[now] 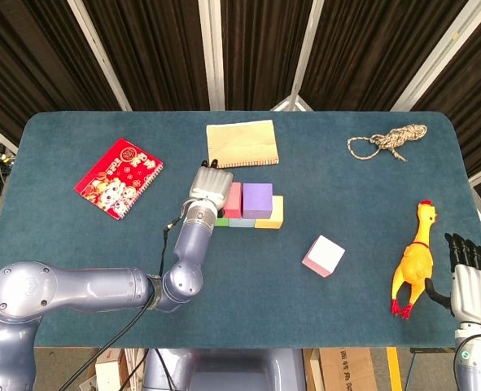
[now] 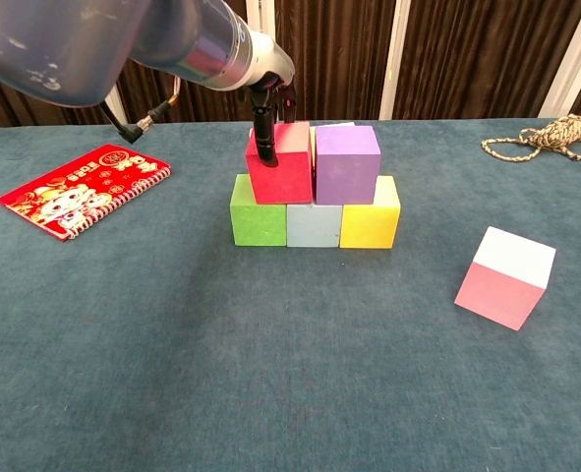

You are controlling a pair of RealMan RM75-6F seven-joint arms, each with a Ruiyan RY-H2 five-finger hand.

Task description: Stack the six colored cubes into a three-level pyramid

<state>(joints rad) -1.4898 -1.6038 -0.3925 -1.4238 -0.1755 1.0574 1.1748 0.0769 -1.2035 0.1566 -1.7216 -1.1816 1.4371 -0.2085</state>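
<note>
A green cube (image 2: 258, 222), a grey cube (image 2: 314, 224) and a yellow cube (image 2: 371, 224) form the bottom row. On them sit a red cube (image 2: 282, 169) and a purple cube (image 2: 347, 162), side by side. My left hand (image 2: 268, 93) grips the red cube, one finger down its front face and the others behind it. A pink cube (image 2: 506, 276) with a white top lies alone to the right. My right hand (image 1: 468, 281) stays open at the table's near right corner, holding nothing.
A red notebook (image 1: 119, 177) lies at the left and a tan pad (image 1: 241, 143) just behind the stack. A rope coil (image 1: 386, 141) is at the far right. A rubber chicken (image 1: 413, 261) lies beside my right hand.
</note>
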